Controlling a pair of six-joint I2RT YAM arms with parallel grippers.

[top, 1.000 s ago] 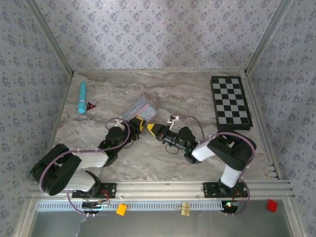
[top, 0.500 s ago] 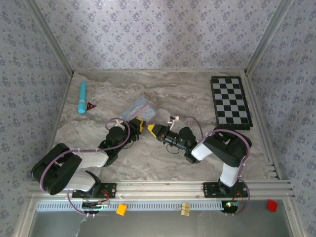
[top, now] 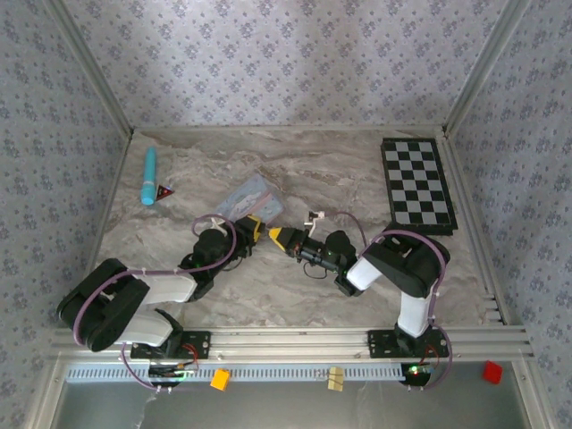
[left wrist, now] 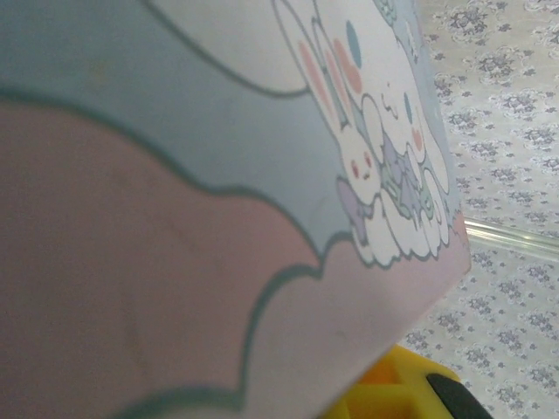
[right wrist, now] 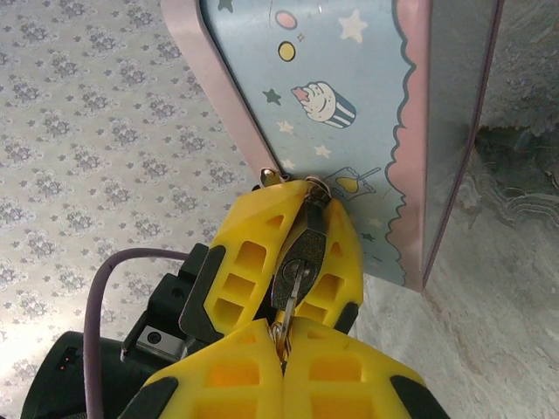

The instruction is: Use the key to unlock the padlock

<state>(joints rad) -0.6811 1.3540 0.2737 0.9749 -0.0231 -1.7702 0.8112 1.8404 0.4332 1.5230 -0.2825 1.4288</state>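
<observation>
Padlock (right wrist: pixel 299 253) sits at the tin (right wrist: pixel 349 105) near edge, mid-table, pinched tight by left gripper (top: pixel 253 229). Right gripper (right wrist: pixel 281 330) is clamped on key (right wrist: pixel 288 297), tip at lock. Right wrist resolves both; from top external they're too small, and the yellow fingertips meet.

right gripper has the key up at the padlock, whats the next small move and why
Probably a slight push straight ahead with the right gripper, before any twist. It is shut on the key, whose blade lines up with the padlock pinched in the left gripper at the tin edge, but whether it is fully seated cannot be told.
</observation>
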